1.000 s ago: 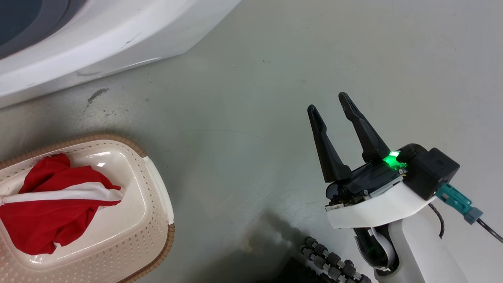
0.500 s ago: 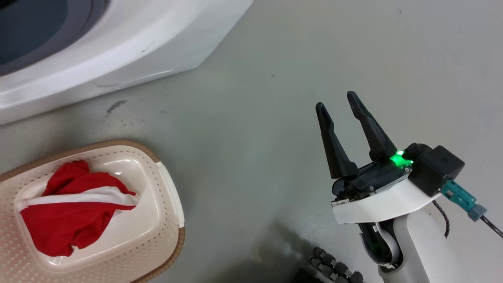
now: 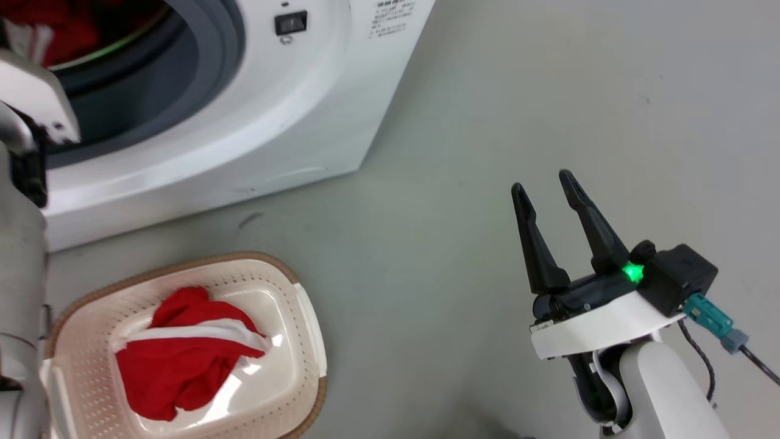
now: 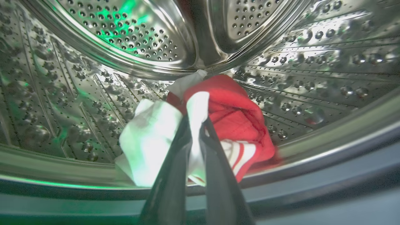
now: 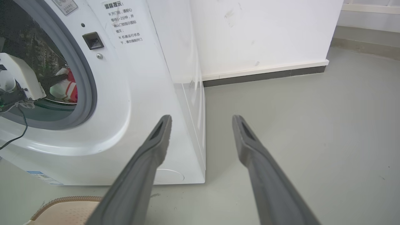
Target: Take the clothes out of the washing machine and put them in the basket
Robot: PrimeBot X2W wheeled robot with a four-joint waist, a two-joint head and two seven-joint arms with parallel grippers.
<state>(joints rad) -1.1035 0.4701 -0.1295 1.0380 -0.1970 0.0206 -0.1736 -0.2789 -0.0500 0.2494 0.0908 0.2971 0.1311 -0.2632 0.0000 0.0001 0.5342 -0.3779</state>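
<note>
Since only a thin white fold of the red garment [image 4: 238,113], low in the drum [image 4: 93,103], is pinched by the tightly closed left gripper [image 4: 196,122], it could be dropped short of the basket [image 3: 291,366]; the right gripper [image 3: 542,181] is held spread and empty.

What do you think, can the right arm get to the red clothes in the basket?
Probably yes. The right pincer is open and holding nothing, bare floor lies between it and the basket, and the red clothes lie uncovered in its open top. It would have to swing across, though.
</note>
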